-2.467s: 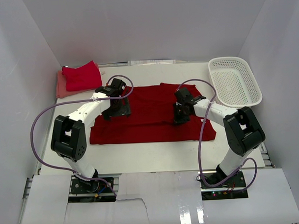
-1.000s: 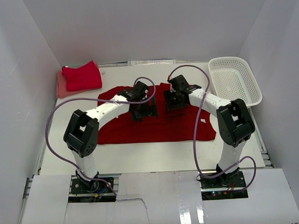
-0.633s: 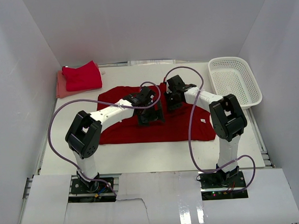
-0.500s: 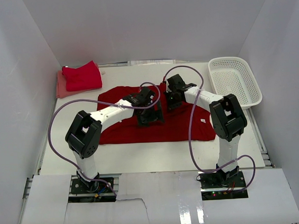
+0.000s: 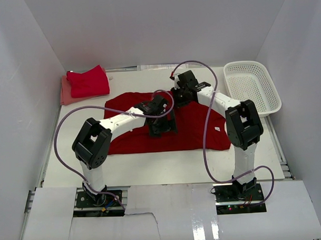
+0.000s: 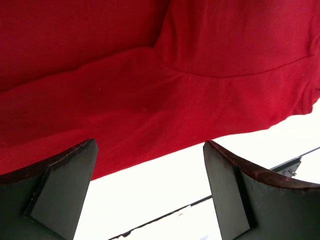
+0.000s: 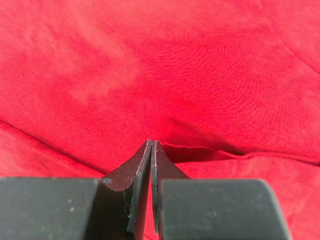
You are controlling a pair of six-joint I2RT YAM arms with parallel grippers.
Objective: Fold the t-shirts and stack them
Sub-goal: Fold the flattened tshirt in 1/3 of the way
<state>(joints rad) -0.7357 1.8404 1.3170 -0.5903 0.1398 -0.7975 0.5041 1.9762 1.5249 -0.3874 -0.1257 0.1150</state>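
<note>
Far left, folded t-shirts (image 5: 88, 83); basket (image 5: 253, 88) right; right pincer (image 7: 151, 143) pinches spread t-shirt (image 5: 192, 134).

The spread cloth t-shirt (image 5: 187, 135) was plain deep red; the folded cloth t-shirts (image 5: 88, 82) at ten o'clock, crimson and salmon-pink.

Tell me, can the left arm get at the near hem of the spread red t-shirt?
Probably yes: the left pincer hangs open over the spread red t-shirt, whose near hem lies bare in the wrist view.
</note>
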